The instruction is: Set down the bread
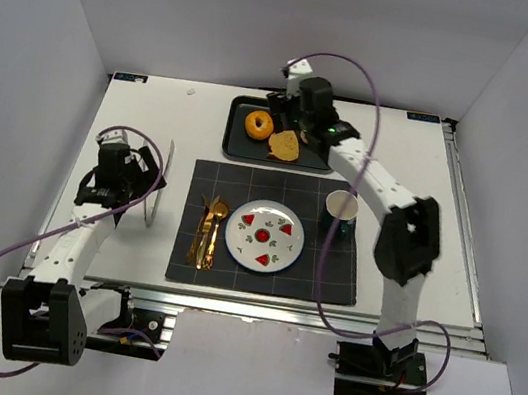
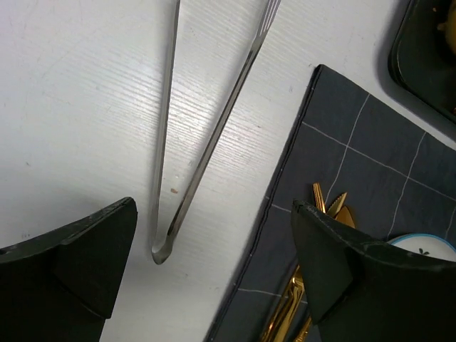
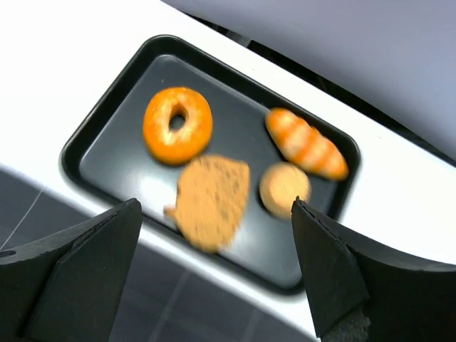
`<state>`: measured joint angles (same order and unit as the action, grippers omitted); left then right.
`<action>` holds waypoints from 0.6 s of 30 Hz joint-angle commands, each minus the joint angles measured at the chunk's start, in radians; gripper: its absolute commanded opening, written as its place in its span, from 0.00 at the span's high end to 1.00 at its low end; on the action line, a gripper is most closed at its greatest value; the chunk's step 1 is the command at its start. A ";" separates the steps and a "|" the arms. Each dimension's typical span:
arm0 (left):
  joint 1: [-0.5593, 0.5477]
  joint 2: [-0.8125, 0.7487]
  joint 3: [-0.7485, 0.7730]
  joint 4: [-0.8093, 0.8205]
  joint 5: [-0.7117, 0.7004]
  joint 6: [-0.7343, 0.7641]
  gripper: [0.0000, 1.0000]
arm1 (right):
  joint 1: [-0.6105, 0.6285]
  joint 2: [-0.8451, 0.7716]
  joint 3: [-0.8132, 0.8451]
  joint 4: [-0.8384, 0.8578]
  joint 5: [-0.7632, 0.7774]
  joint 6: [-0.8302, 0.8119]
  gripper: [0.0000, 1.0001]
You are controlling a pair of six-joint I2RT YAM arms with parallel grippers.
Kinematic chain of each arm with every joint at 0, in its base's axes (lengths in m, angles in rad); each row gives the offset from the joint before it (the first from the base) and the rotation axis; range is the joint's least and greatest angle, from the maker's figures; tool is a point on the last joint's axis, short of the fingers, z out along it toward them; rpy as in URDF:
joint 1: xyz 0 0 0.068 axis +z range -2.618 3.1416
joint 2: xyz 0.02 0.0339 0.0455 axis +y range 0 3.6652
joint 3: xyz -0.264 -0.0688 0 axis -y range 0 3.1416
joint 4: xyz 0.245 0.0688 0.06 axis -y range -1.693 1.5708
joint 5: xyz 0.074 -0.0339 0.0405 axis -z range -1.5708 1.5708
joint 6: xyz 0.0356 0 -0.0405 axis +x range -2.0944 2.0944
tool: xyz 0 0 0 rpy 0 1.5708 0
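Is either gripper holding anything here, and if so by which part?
Nothing is held. The right gripper is open above the bread; the left gripper is open above the tongs.

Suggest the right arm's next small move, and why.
Probably lower the right gripper straight down onto the bread. Its jaws are open and hover above the tray, the slice sits centred under them in the wrist view, and nothing is held yet.
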<state>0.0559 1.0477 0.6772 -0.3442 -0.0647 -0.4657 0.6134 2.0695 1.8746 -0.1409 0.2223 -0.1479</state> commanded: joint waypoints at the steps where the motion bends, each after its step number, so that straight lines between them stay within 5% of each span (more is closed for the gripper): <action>1: -0.001 0.018 0.041 0.033 -0.001 0.060 0.03 | -0.064 -0.218 -0.174 -0.026 -0.063 0.059 0.11; 3: 0.001 0.039 0.039 0.047 0.000 0.078 0.11 | -0.112 -0.354 -0.362 0.062 -0.203 -0.005 0.13; 5: -0.001 0.058 0.039 0.050 0.011 0.104 0.31 | -0.227 -0.452 -0.477 0.102 -0.583 -0.061 0.36; 6: -0.001 0.076 0.036 0.060 0.018 0.108 0.51 | -0.270 -0.527 -0.559 0.118 -0.789 -0.119 0.56; 7: 0.001 0.086 0.036 0.059 0.017 0.112 0.88 | -0.319 -0.554 -0.588 0.119 -0.842 -0.130 1.00; 8: 0.001 0.096 0.039 0.057 0.013 0.119 1.00 | -0.333 -0.574 -0.606 0.104 -0.864 -0.138 1.00; 11: -0.001 0.158 0.049 0.049 0.011 0.145 0.95 | -0.376 -0.637 -0.646 0.007 -0.985 -0.190 0.94; 13: 0.000 0.208 0.063 0.040 0.001 0.154 0.46 | -0.408 -0.679 -0.695 -0.035 -1.027 -0.197 0.31; 16: -0.005 0.267 0.074 0.048 0.004 0.184 0.22 | -0.423 -0.718 -0.728 -0.059 -1.027 -0.214 0.15; 18: -0.009 0.301 0.083 0.057 -0.002 0.205 0.15 | -0.439 -0.734 -0.739 -0.062 -1.029 -0.205 0.11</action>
<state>0.0554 1.3060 0.7109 -0.3068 -0.0616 -0.3129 0.2075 1.3942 1.1566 -0.1806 -0.7123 -0.3257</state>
